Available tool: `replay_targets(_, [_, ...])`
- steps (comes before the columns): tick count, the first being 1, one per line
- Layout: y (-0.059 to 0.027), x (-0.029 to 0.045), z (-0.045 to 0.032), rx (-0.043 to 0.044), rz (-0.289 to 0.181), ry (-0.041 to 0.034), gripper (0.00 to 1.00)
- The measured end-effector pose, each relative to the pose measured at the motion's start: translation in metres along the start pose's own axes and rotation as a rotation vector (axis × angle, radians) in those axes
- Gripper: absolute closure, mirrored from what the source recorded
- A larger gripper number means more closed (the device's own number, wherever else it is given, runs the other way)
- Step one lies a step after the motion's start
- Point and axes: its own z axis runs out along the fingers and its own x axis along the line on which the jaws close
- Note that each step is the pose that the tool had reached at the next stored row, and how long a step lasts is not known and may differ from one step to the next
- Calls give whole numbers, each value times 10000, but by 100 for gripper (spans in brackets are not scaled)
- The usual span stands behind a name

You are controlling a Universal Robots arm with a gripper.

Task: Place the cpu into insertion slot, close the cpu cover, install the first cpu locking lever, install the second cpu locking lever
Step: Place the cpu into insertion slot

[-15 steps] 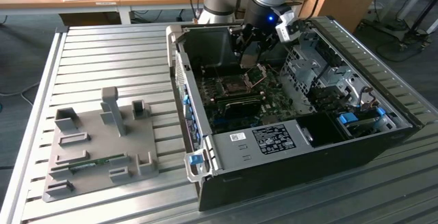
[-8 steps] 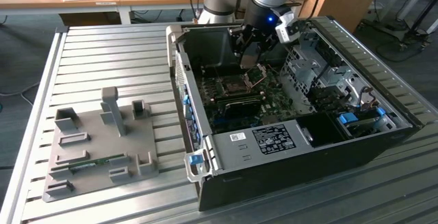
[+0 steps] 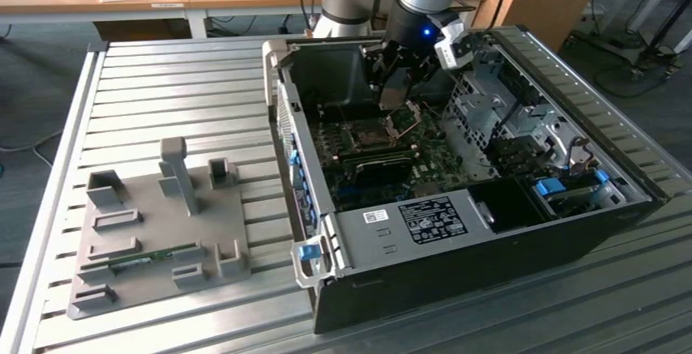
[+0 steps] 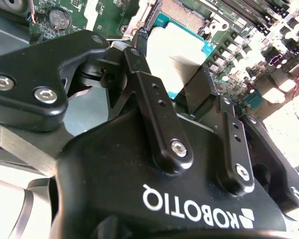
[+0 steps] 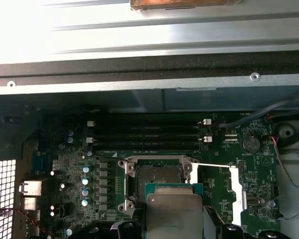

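One gripper (image 3: 395, 93), and we see it clamped on the cpu (image 5: 173, 211), pinched by two opposite edges. Chip hangs over the motherboard (image 5: 74, 164) inside the open computer case (image 3: 433, 285), overlapping one edge of the bare insertion slot (image 5: 157, 175) in the first wrist view, not seated. Case sits on a slatted table (image 3: 162, 103).

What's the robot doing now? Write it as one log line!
gripper: shut on cpu | cpu: held near socket, not yet in | socket: open, empty
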Motion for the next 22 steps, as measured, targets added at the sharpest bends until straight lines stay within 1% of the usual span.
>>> replay_targets(3, [0, 0, 4, -3, 0, -1, 46])
replay_targets(10, [-7, -1, 74, 0, 0, 0, 46])
replay_targets(22, [18, 2, 95, -1, 1, -1, 46])
